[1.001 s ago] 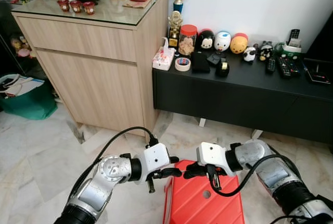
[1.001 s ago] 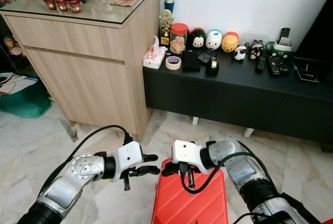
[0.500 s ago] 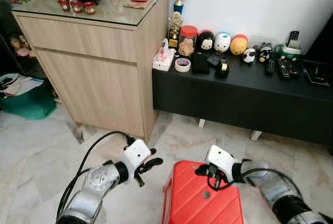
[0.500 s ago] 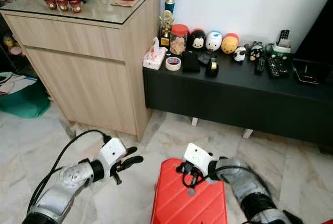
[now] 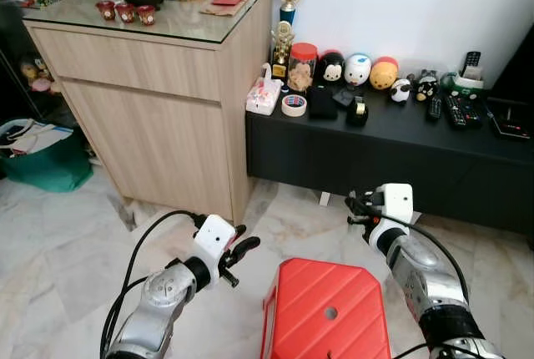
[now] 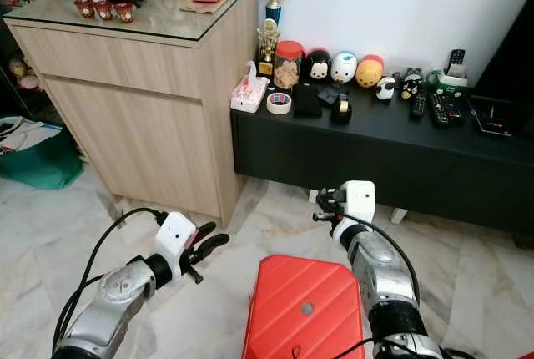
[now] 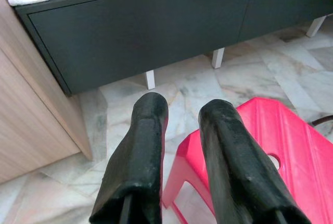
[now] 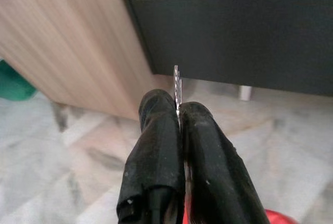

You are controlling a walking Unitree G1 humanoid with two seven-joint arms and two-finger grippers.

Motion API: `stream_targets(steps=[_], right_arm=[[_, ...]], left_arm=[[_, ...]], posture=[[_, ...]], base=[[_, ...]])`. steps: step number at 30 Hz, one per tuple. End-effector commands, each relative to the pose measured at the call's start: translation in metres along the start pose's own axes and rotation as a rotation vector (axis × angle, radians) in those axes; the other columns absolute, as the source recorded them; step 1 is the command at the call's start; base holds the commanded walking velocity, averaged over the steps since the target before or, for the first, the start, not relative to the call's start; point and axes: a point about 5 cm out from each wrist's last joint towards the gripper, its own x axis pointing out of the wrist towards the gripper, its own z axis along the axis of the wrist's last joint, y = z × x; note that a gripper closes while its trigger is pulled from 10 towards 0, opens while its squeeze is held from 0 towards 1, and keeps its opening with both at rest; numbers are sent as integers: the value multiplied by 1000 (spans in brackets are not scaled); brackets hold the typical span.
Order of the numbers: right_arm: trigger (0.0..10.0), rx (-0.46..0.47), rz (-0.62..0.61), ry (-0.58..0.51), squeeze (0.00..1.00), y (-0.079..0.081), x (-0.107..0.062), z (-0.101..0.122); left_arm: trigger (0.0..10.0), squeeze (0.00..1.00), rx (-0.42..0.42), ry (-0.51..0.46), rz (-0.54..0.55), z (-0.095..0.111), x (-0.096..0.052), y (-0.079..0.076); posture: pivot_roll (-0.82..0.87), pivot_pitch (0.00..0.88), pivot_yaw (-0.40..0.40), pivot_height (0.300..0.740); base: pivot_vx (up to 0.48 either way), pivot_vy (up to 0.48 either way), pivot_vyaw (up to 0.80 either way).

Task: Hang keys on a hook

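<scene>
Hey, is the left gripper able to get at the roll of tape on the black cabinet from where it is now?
Probably not yet. The left gripper sits low beside the red plastic stool, while the roll of tape lies up on the black cabinet, well beyond it; nothing blocks the way, though.

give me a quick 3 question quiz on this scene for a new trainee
1. True or false: the right end effector is shut on a key.
2. Which lies nearest the left end effector? A) green bag B) red stool C) trophy
3. Fill in: the roll of tape sits on the ______ cabinet.

Key: 1 true, a thin metal blade pokes out between its closed fingers. 2 B, the stool stands on the floor just beside its open fingers. 3 low black.
</scene>
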Motion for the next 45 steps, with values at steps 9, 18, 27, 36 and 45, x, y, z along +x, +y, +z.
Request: stream_targets(steps=[9, 18, 27, 36, 45], right_arm=[[10000, -185, -192, 139, 0, -28, -10, -40], [10000, -120, -355, 389, 0, -41, -41, -115], [10000, -8, -410, 469, 0, -40, -51, -140], [10000, 6, -444, 513, 0, -45, -70, -161], [10000, 7, -444, 513, 0, -42, -75, -170]], left_arm=[[10000, 0, -151, 83, 265, -37, -10, 19], [10000, 0, -188, 134, 328, -57, -23, 19], [10000, 0, -227, 142, 326, -66, -17, 12], [10000, 0, -288, 269, 455, -100, -37, 16], [10000, 0, -297, 271, 466, -105, -39, 13]], posture=[[6, 0, -59, 740], [18, 0, -50, 740], [3, 0, -39, 740], [12, 0, -39, 740], [16, 0, -41, 740]], base=[[0, 0, 0], [0, 0, 0], [0, 0, 0], [0, 0, 0], [0, 0, 0]])
